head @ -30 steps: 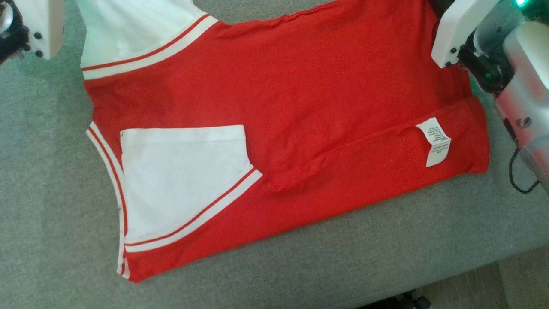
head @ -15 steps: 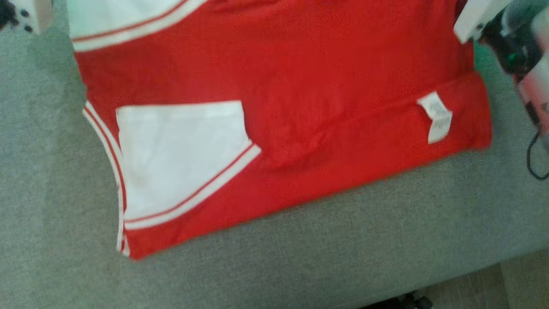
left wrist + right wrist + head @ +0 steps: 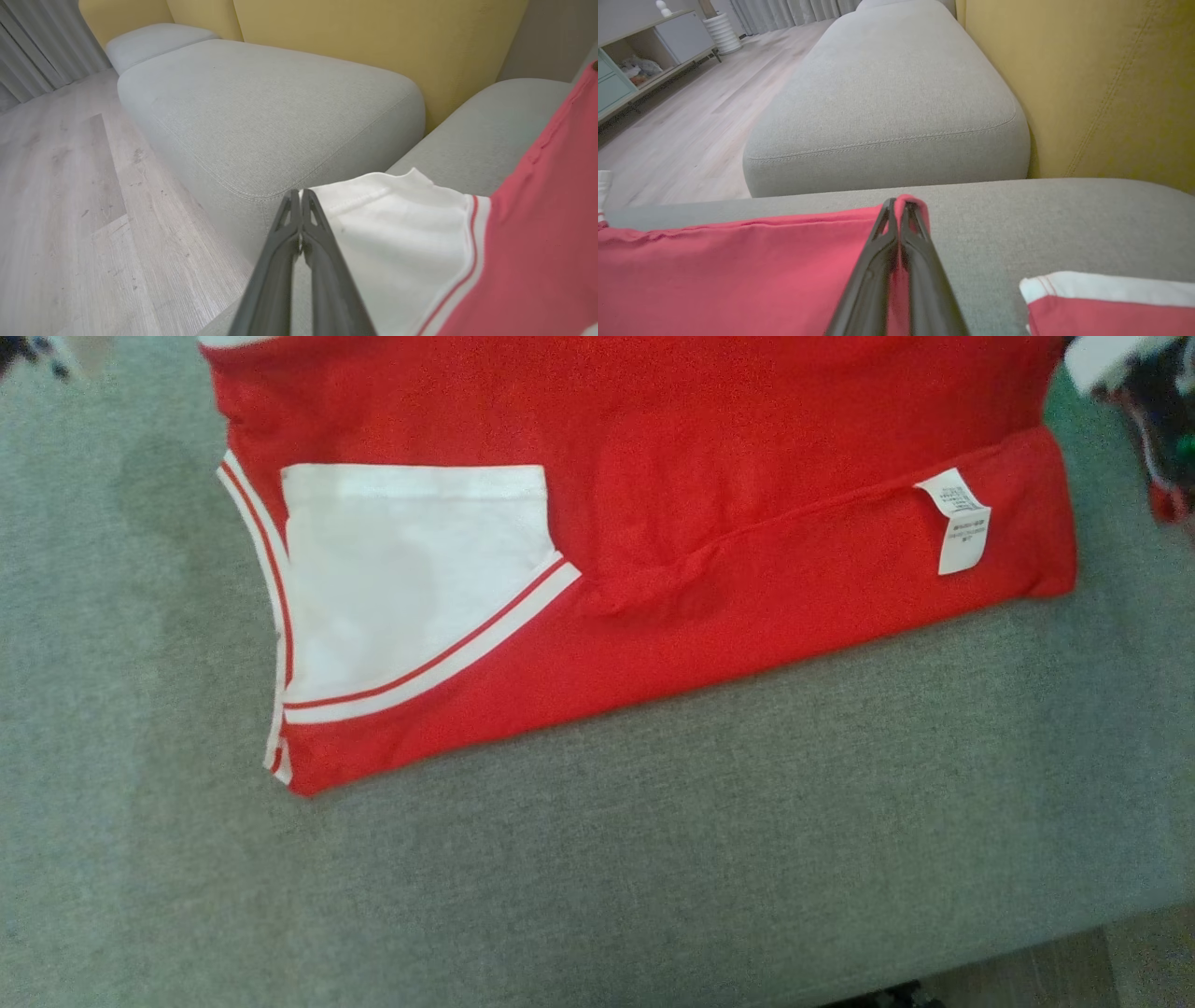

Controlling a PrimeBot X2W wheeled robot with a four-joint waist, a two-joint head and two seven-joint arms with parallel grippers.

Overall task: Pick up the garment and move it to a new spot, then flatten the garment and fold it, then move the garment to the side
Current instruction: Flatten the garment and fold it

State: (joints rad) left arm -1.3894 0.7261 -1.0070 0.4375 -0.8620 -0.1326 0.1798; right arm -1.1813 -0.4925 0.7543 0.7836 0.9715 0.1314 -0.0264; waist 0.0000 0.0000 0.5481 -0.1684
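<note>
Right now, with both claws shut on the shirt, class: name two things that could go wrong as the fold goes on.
1. The left claw pinches only the very edge of the white sleeve, and the right claw just a corner of the red shirt. Either thin grip may slip under a pull.
2. The folded-in flap with the label lies loose. Dragging it over the sofa could undo it.
</note>
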